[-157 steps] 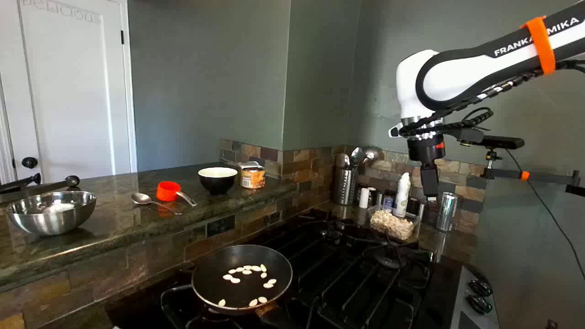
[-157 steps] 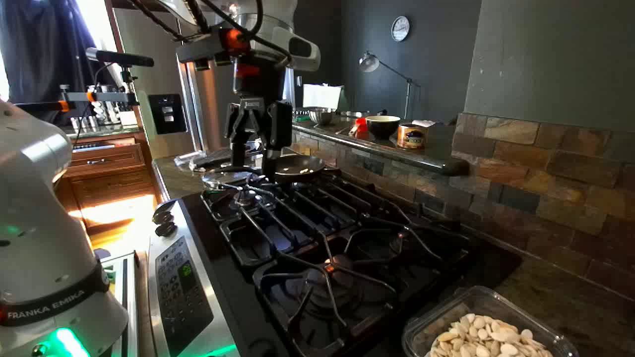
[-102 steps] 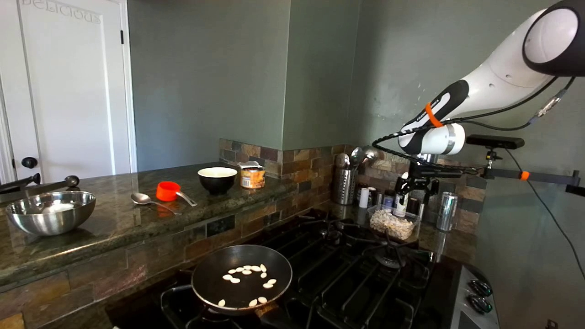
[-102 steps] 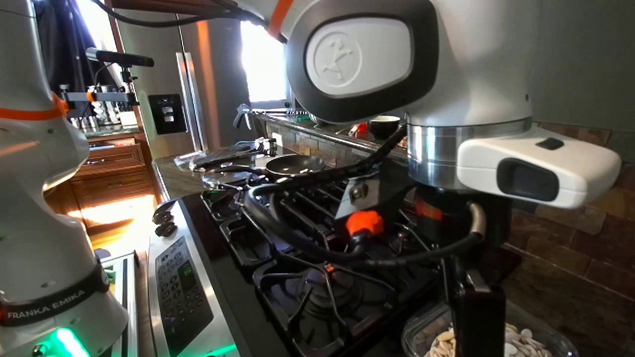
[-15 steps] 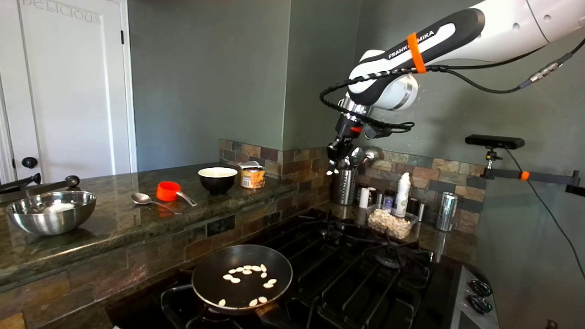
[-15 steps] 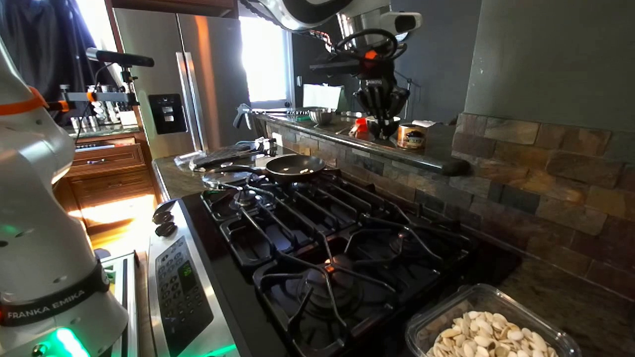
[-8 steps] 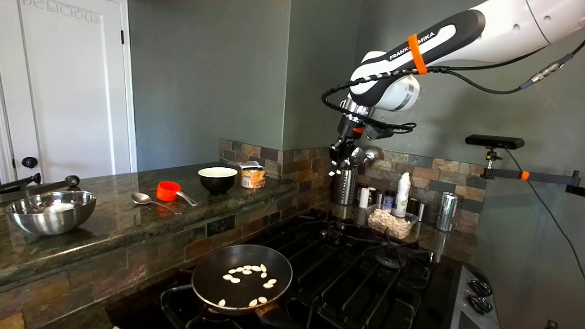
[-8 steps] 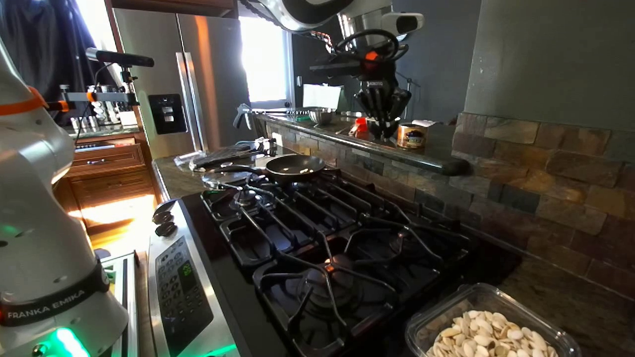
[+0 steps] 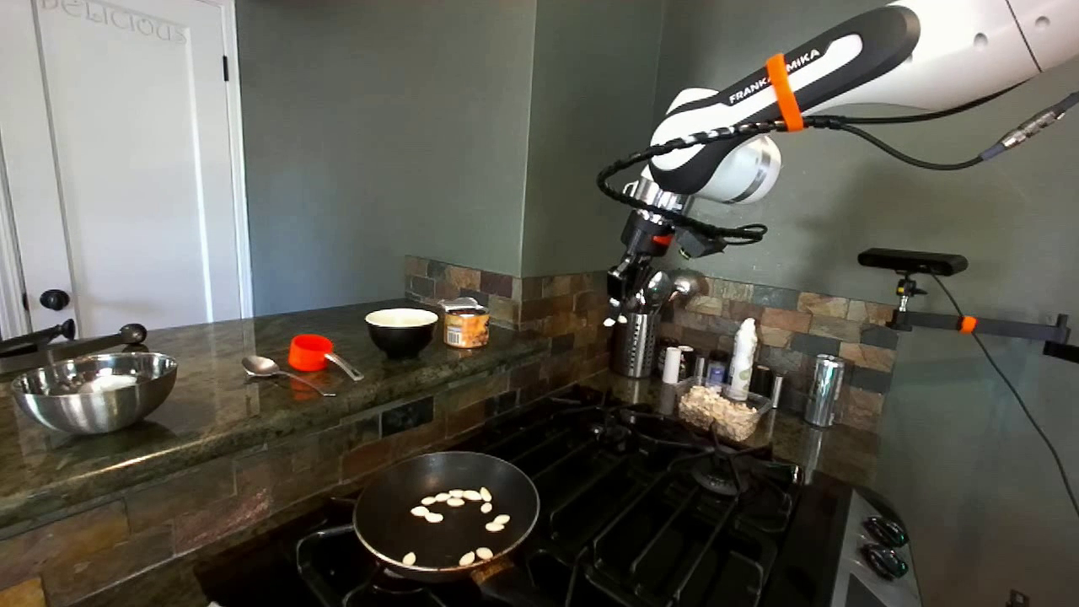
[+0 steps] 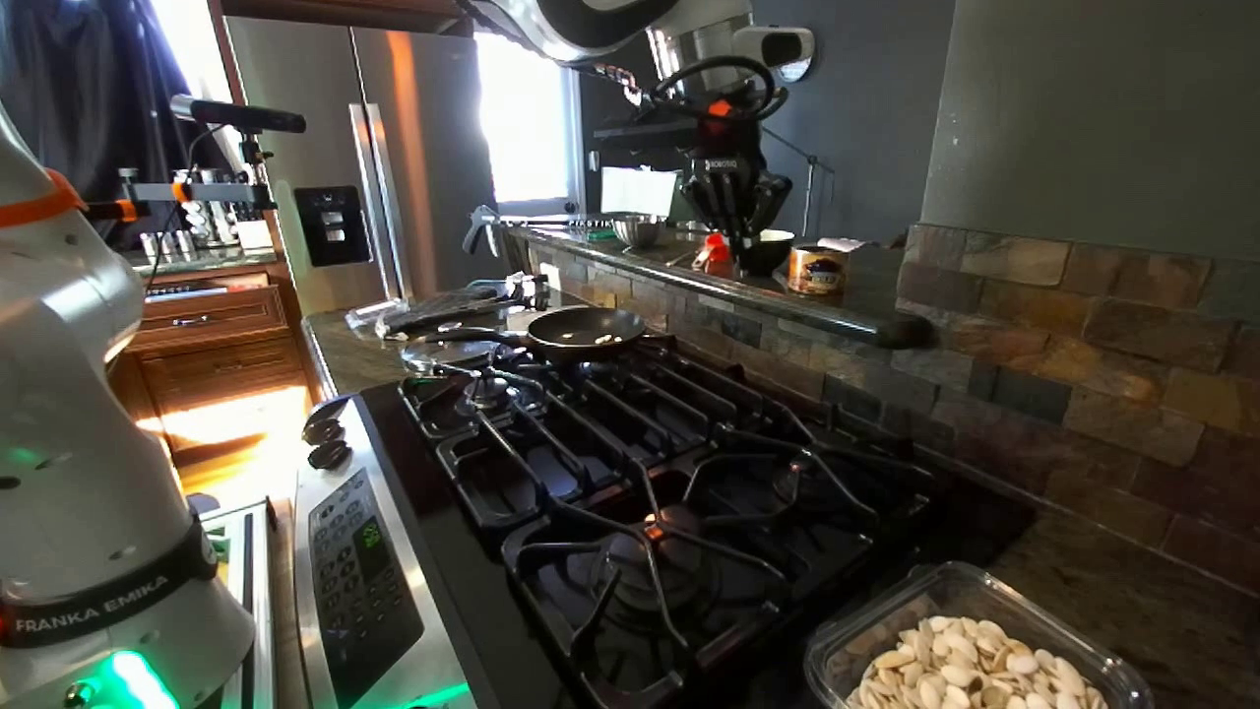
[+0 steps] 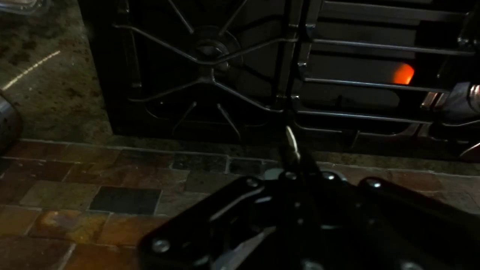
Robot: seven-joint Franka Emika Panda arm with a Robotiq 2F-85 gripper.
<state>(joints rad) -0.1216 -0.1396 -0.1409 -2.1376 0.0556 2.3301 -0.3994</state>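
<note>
In an exterior view, faint letters on the white door (image 9: 143, 185) at upper left spell DELICIOUS. Below it a metal bowl (image 9: 94, 400) sits on the counter (image 9: 221, 413); rightward come a spoon (image 9: 261, 366), a red measuring cup (image 9: 308, 352), a black bowl (image 9: 401, 339) and a can (image 9: 466, 329) whose label is too small to read. At lower centre, the pan (image 9: 459, 531) holds scattered seeds (image 9: 456, 503). Right of centre, raised above the stove (image 9: 641, 506), the claw (image 9: 616, 306) is closed to a pinch on pale seeds (image 9: 622, 319), which show at its tips. On the arm (image 9: 843, 59) at upper right, an orange strap (image 9: 785, 94) covers part of FRANKA EMIKA.

In an exterior view, that name is whole on the robot's base (image 10: 94, 615) at lower left, ROBOTIQ marks the claw at upper centre, and a clear tub (image 10: 886, 622) at lower right contains more seeds (image 10: 965, 670).
</note>
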